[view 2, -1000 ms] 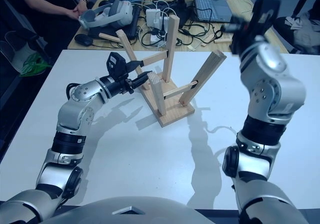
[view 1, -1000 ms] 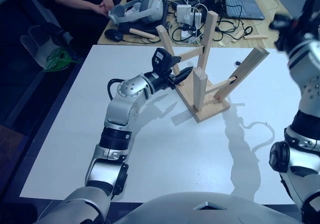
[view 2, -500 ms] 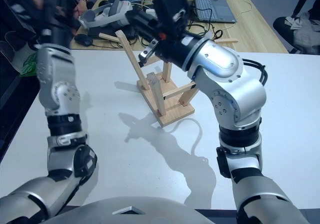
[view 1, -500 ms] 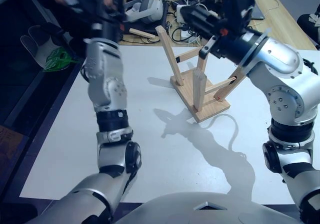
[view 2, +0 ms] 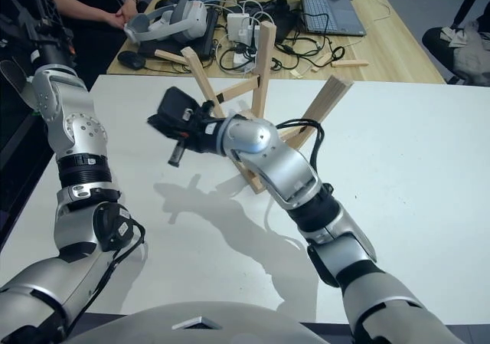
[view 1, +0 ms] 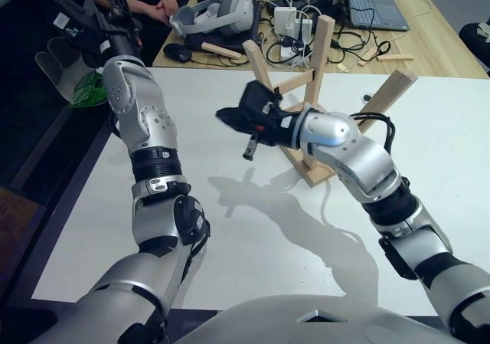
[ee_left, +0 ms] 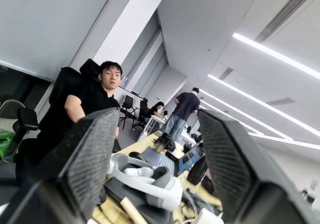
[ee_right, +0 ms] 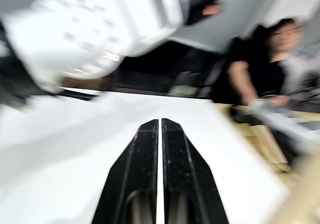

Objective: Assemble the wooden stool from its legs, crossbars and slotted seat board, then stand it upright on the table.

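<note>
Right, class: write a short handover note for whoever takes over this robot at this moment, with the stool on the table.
Left gripper: open, empty, raised high beyond the table's left edge.
Right gripper: shut, empty, hovering above the table just left of the stool.
Stool: upside down, seat board flat on the table, legs pointing up with crossbars between them.
Done: the parts look joined; how firmly the joints sit cannot be told.
Left: turn the stool over and stand it upright on the table.
</note>
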Tool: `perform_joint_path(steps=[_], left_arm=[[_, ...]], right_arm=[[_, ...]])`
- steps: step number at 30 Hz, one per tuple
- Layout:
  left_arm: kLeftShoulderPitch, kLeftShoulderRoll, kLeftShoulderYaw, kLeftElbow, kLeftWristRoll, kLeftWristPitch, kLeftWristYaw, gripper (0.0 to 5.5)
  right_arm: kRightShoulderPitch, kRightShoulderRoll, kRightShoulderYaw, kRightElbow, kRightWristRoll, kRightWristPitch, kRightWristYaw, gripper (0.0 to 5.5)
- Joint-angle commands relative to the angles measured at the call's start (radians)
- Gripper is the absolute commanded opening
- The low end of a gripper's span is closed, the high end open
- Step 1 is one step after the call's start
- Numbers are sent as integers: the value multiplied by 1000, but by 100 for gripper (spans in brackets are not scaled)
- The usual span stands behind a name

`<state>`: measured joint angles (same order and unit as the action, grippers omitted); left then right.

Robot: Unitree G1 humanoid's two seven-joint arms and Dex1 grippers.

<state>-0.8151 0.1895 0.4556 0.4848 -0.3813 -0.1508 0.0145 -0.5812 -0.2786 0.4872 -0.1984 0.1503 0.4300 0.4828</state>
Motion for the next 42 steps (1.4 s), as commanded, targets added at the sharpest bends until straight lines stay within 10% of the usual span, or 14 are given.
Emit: perform_joint_path(steps=[1, 14, 19, 23, 28, 34, 42], left_arm=[[56, 0, -24, -8, 22, -4, -7, 292], [255, -57, -179, -225, 105, 179, 32, 292], [399, -76, -314, -397, 225, 377, 86, 292], [449, -87, -396, -449, 315, 513, 121, 292], [528, -116, -498, -470, 335, 720, 70, 292], [476, -130, -599, -372, 346, 801, -23, 292], [457, -130, -678, -335, 359, 894, -129, 208]], right_arm=[[254, -125, -122, -55, -106, -124, -89, 10], [278, 15, -344, -123, 34, -136, -118, 10], [-207, 171, -637, -282, 500, 71, -387, 10], [-331, -49, -831, -263, 477, 133, -483, 10], [238, -284, -923, -234, 275, 72, -266, 10], [648, -413, -747, 48, 86, -6, -1, 4], [476, -443, -441, 337, -75, -24, 200, 0]])
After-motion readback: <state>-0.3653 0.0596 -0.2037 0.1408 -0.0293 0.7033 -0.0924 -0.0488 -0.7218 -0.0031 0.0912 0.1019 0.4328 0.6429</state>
